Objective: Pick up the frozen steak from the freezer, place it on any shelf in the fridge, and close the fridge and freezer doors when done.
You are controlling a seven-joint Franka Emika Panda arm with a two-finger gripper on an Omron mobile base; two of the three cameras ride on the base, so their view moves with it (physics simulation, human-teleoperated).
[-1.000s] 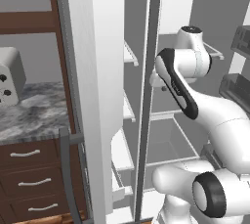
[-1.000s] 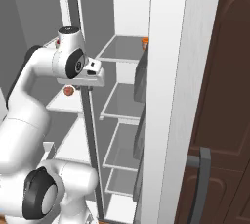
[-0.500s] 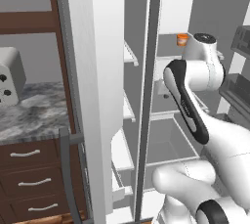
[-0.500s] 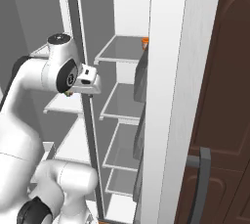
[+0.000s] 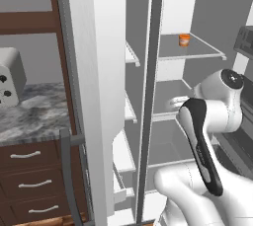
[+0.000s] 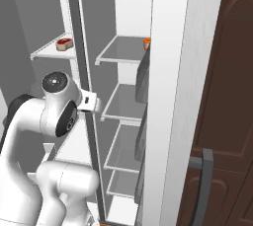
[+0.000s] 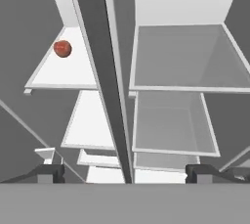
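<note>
1. The frozen steak (image 6: 63,44) lies on the top white shelf of the freezer (image 6: 47,55), the narrower left compartment; in the hand view it is out of sight. Nothing touches it, so the pick-up is not yet done.
2. The fridge (image 6: 123,52), the wider compartment, has broad grey shelves, and a small orange jar (image 5: 184,40) stands on the top one. Plenty of bare shelf is left for the steak.
3. The gripper (image 7: 124,173) hangs in front of the dark divider between the two compartments, well apart from the steak. Its two fingertips (image 7: 48,172) stand wide apart with nothing between them.
4. Both doors are swung open: the freezer door (image 5: 96,96) at the left and the fridge door (image 6: 168,101) at the right.
5. Judged from this, every step is left: reaching up to the steak, grasping it, moving it to a fridge shelf, and shutting both doors.
</note>
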